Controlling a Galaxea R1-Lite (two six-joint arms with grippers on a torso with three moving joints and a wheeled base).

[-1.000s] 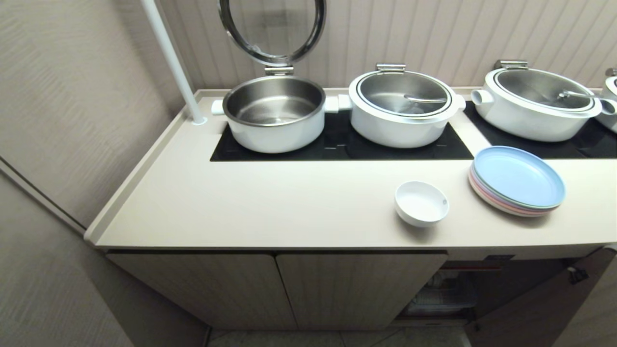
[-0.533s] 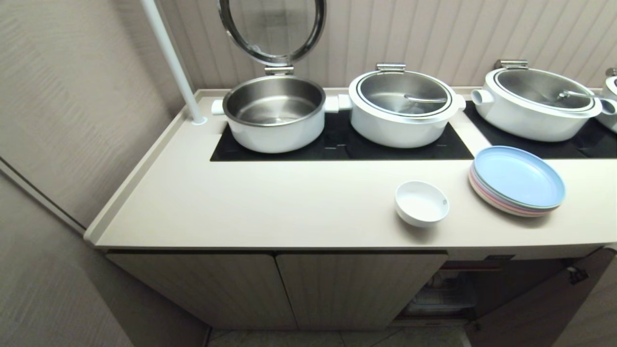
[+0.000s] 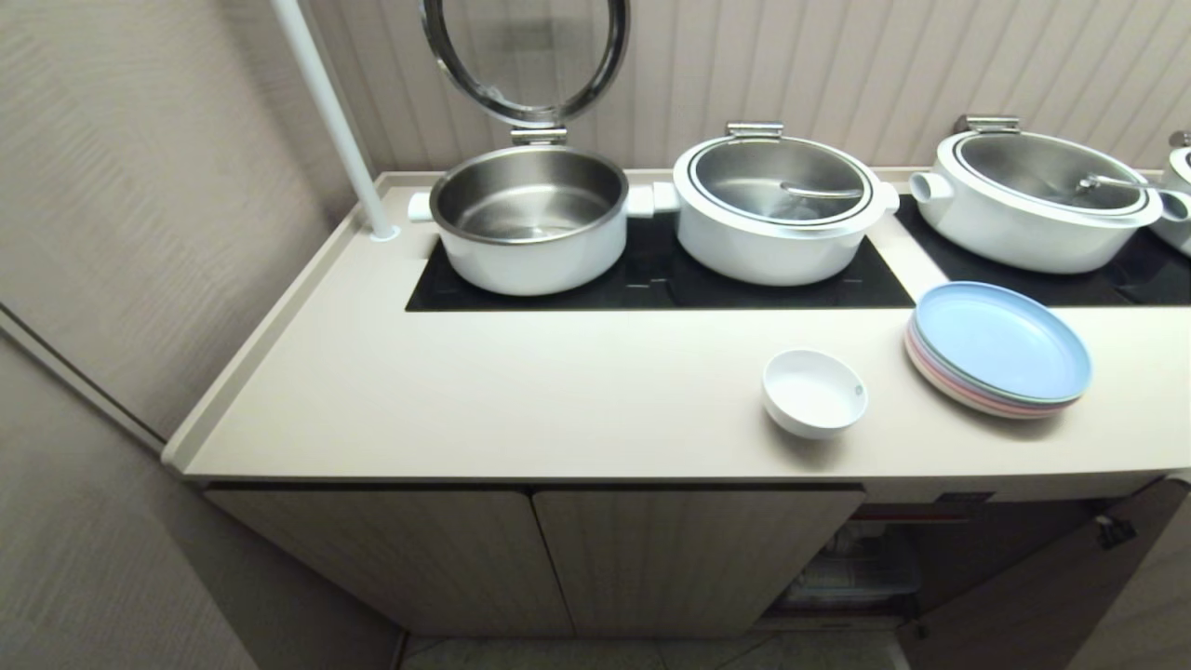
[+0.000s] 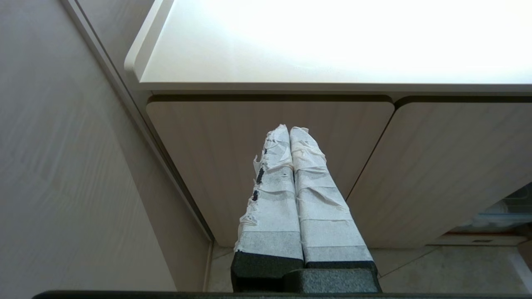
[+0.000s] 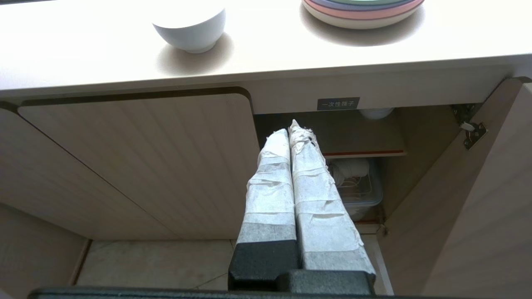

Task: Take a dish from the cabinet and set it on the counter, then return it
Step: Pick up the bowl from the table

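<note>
A small white dish (image 3: 814, 391) (image 5: 190, 27), bowl-shaped, stands on the cream counter (image 3: 558, 391) (image 5: 83, 45) (image 4: 332, 50) near its front edge. The beige cabinet (image 3: 689, 558) (image 5: 145, 166) (image 4: 208, 158) lies below; its right compartment is open, with the door (image 3: 1042, 596) (image 5: 469, 207) swung out. Inside I see a red-edged shelf (image 5: 365, 153); a black label (image 5: 338, 103) is on the panel above the opening. Neither arm shows in the head view. My right gripper (image 5: 287, 128) is shut and empty, low before the open compartment. The left gripper (image 4: 290, 128) is shut and empty, facing closed doors.
Stacked pastel plates (image 3: 1000, 349) (image 5: 361, 10) sit right of the dish. Three white pots (image 3: 530, 219) stand on black cooktop panels (image 3: 651, 279) behind, the leftmost with its lid raised. A clear plastic box (image 5: 361, 187) fills the lower shelf. A wall (image 3: 140, 233) borders the left.
</note>
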